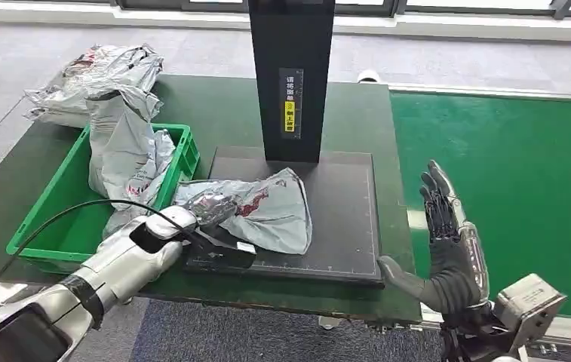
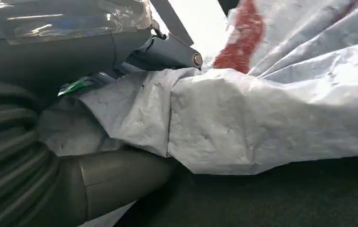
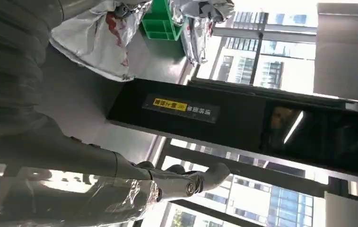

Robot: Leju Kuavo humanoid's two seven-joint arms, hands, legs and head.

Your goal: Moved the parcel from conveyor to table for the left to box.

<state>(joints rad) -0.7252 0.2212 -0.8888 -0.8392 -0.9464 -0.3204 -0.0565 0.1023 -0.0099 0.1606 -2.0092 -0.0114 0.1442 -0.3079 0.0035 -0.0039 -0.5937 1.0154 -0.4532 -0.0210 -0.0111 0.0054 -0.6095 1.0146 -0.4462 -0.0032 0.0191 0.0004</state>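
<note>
Gripping the grey parcel [image 1: 263, 211] by its near edge, the left hand [image 1: 207, 226] has thumb and fingers closed around the wrapper, with the parcel lying on the black mat [image 1: 342, 219]. Right hand [image 1: 448, 241] hovers beside the table [image 1: 214, 105], fingers spread, holding nothing.

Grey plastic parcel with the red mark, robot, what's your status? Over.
Left robot hand gripping the crumpled grey plastic parcel on the black mat. Right robot hand open, empty, beside the table. Green plastic crate already holds another bag.
</note>
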